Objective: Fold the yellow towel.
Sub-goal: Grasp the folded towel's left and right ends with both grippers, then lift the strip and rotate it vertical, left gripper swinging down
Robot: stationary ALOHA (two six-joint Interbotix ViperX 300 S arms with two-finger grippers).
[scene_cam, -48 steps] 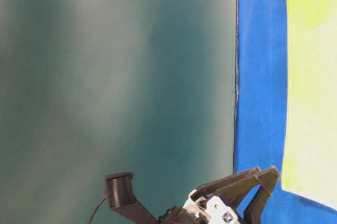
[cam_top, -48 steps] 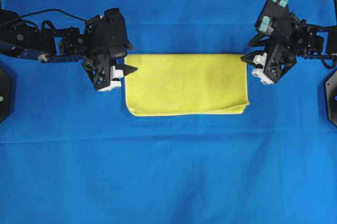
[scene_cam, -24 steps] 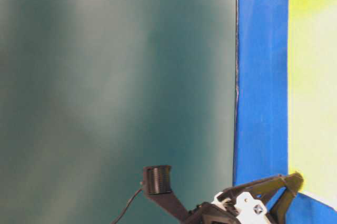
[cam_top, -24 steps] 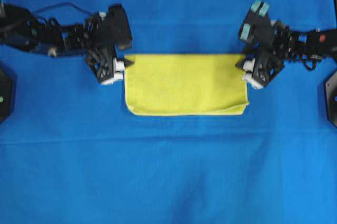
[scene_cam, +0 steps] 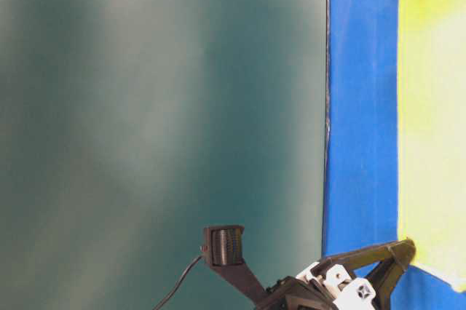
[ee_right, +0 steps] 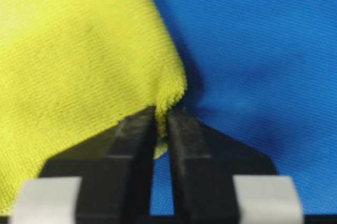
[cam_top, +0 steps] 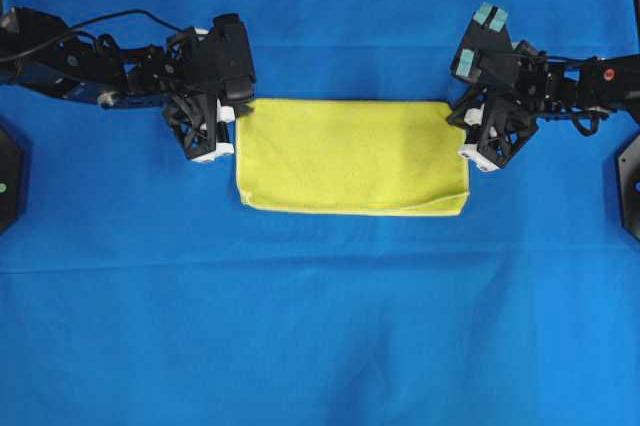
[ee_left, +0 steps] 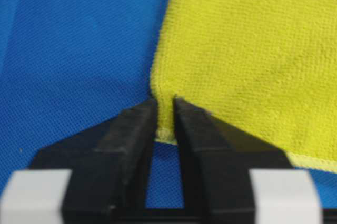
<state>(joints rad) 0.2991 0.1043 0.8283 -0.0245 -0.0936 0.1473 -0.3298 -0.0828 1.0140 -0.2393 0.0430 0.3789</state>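
On the left, the left hand sits at the upper left corner of the yellow towel. From its wrist view, its two black fingers are pressed nearly together with a thin fold of the towel's corner caught between them, so it is pinching the cloth right at the hem. In the table-level view the same hand reaches the towel's near corner with its tips right at the yellow edge.

In the middle, the towel lies as a wide, flat rectangle on the blue cloth that covers the bench, roughly centred between the two arms and in the upper half of the overhead view. Its lower edge shows a doubled layer, with a slim pale hem peeking out toward the lower right corner.

On the right, the right hand meets the towel's upper right corner. Its wrist view shows the fingers drawn close on a small pucker of yellow fabric, the corner bunched slightly upward where they grip it.
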